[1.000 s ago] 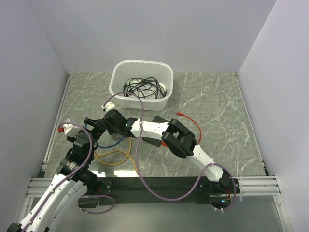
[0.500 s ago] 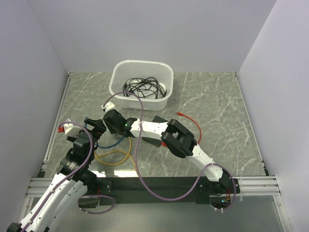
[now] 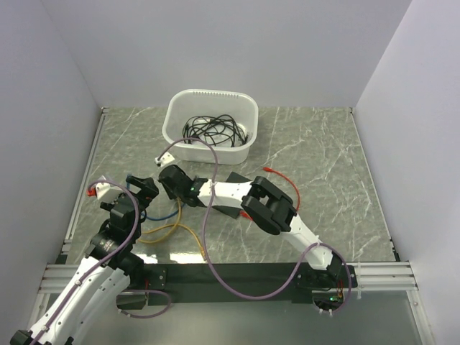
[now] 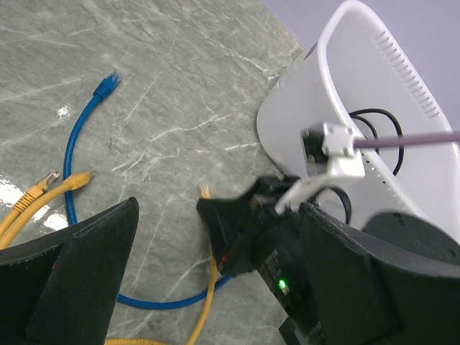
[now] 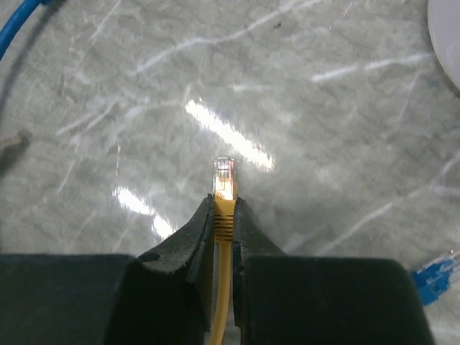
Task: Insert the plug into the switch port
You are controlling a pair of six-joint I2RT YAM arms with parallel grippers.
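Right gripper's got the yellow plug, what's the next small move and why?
Probably swing the right gripper back toward the switch, turning the yellow plug to face it. The plug is pinched with its tip clear, but the switch lies behind, under that arm.

Left claw [image 4: 221, 208] spread wide; right claw [image 5: 224, 215] pinched closed, its arm apparently reaching leftward.

Tub [image 3: 215, 153] at table [image 3: 323, 165] rear, wires [image 3: 212, 131] in it; switch [image 3: 236, 177] before tub.
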